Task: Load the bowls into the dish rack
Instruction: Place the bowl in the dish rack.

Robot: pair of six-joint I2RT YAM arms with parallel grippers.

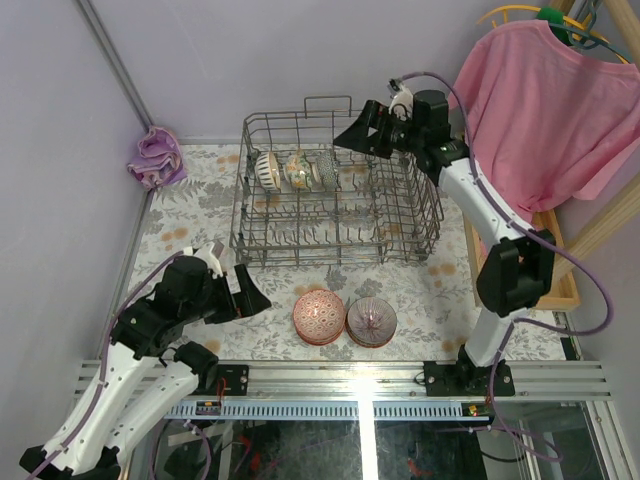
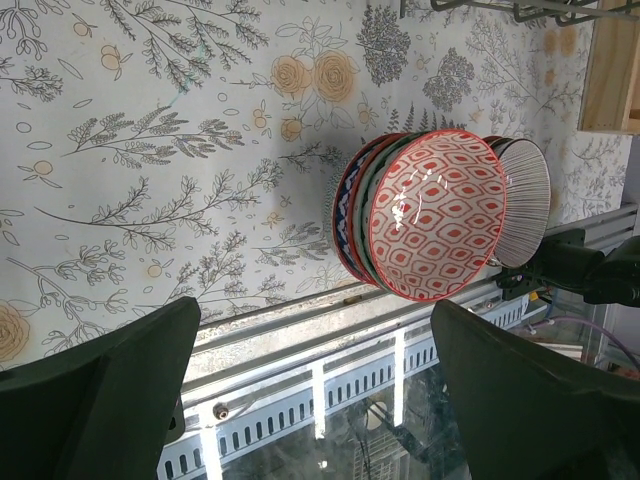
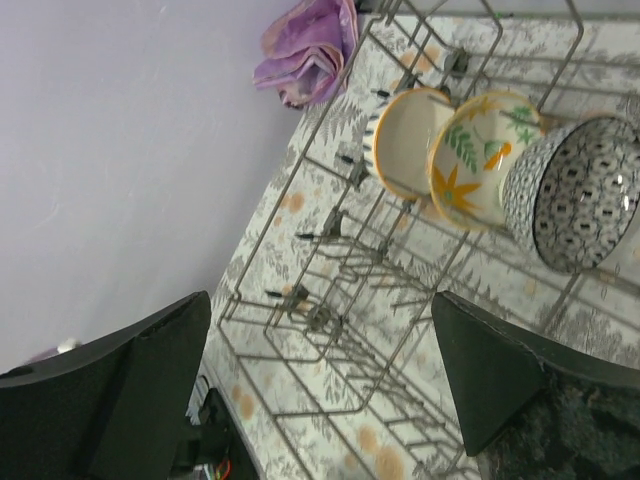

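Observation:
The dish rack [image 1: 400,215] stands mid-table, with three bowls on edge in its back left row: a cream one [image 3: 405,140], an orange-green floral one [image 3: 480,160] and a black-and-white patterned one [image 3: 580,195]. My right gripper [image 1: 350,138] hovers open above the rack's back right, holding nothing; the same gripper [image 3: 320,380] looks down on bare tines. Two stacks of bowls sit in front of the rack, one topped red-patterned [image 1: 319,316], the other grey-striped [image 1: 371,321]. My left gripper [image 1: 258,298] is open just left of the stacks, and the red bowl [image 2: 437,215] lies ahead of it.
A crumpled pink cloth [image 1: 157,158] lies at the back left by the wall. A pink shirt [image 1: 540,110] hangs at the right over a wooden frame [image 1: 565,280]. A slotted metal rail [image 1: 350,380] runs along the near table edge.

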